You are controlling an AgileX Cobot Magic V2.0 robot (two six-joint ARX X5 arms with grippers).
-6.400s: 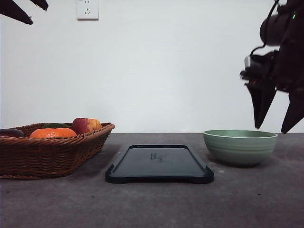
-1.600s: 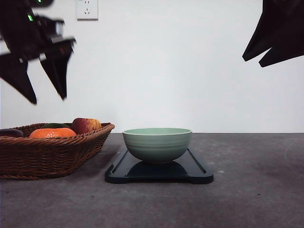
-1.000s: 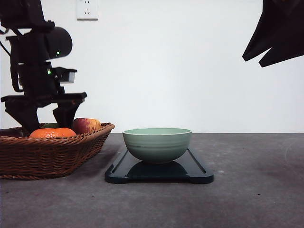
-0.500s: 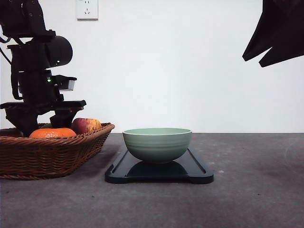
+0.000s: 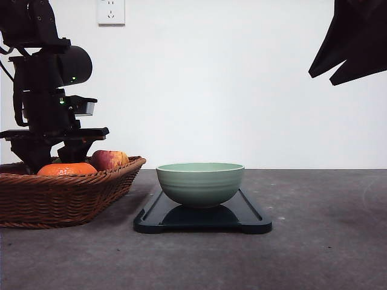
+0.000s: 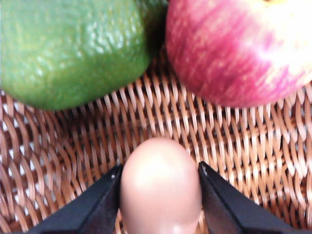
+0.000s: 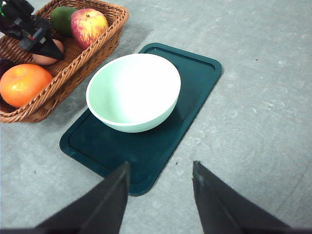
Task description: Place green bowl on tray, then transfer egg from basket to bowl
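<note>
Your left gripper (image 6: 161, 195) is pinching the egg (image 6: 161, 187) in the basket (image 6: 243, 146), while your right gripper (image 7: 161, 180) is hanging open beside the tray (image 7: 195, 83).

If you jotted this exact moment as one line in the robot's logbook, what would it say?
green bowl: on tray | left gripper: fingers flank egg in basket | right gripper: open, raised, idle

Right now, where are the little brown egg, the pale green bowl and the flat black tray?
egg (image 6: 161, 187), left wrist view, its middle.
green bowl (image 5: 200, 184), front view, outer wall.
tray (image 7: 197, 80), right wrist view, bare floor.
</note>
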